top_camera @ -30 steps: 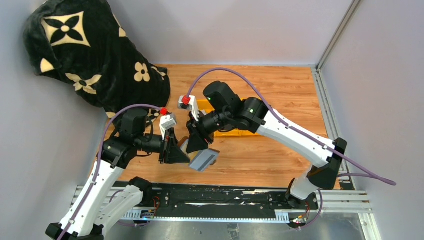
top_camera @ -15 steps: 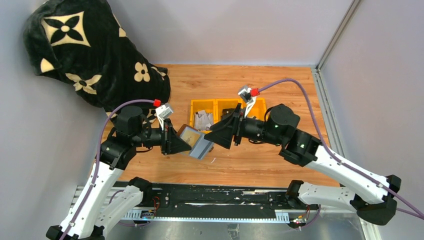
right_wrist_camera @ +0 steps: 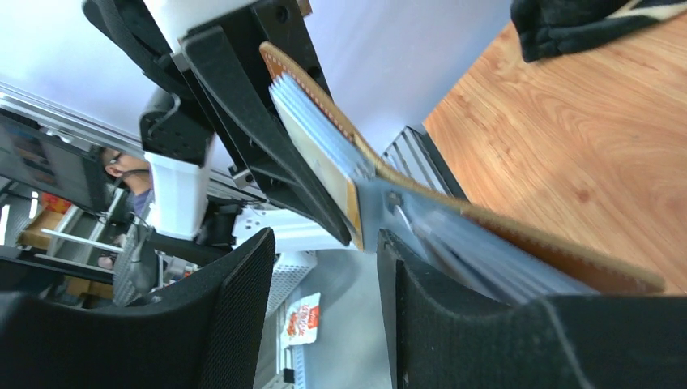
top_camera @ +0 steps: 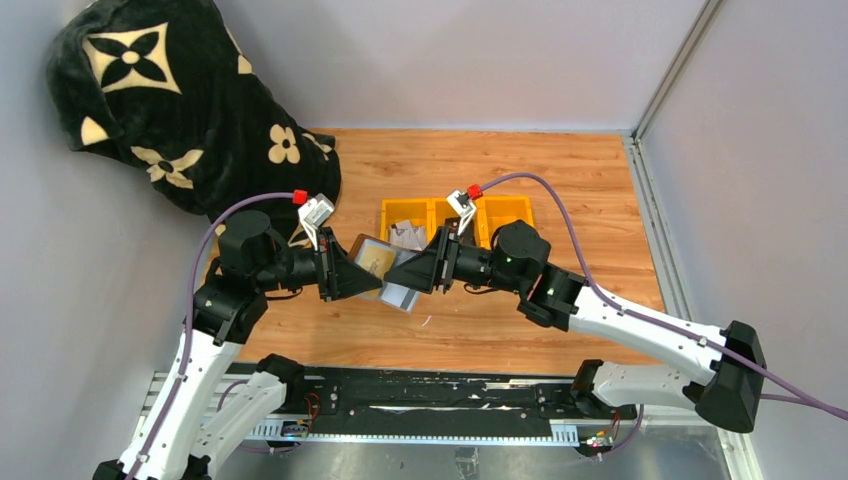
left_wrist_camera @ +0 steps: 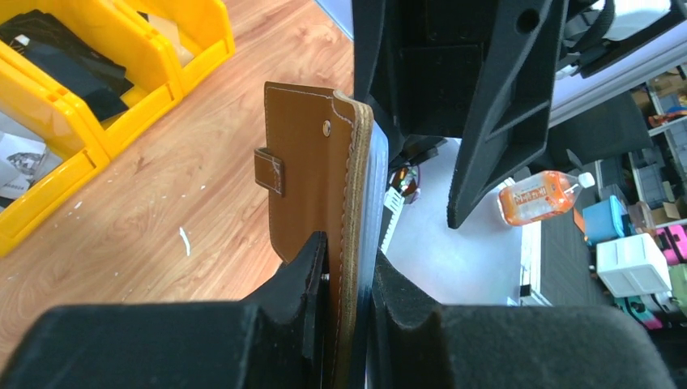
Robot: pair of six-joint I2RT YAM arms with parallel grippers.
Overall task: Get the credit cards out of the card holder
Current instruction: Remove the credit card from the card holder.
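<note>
Left wrist view: left gripper (left_wrist_camera: 348, 258) pinches the card holder (left_wrist_camera: 308, 162); right gripper (right_wrist_camera: 324, 239) gapes, cards (right_wrist_camera: 312, 130) just ahead of its tips — close on card edges only, pull straight.

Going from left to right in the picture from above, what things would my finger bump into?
First the black flowery blanket → left gripper → card holder → right gripper.
</note>
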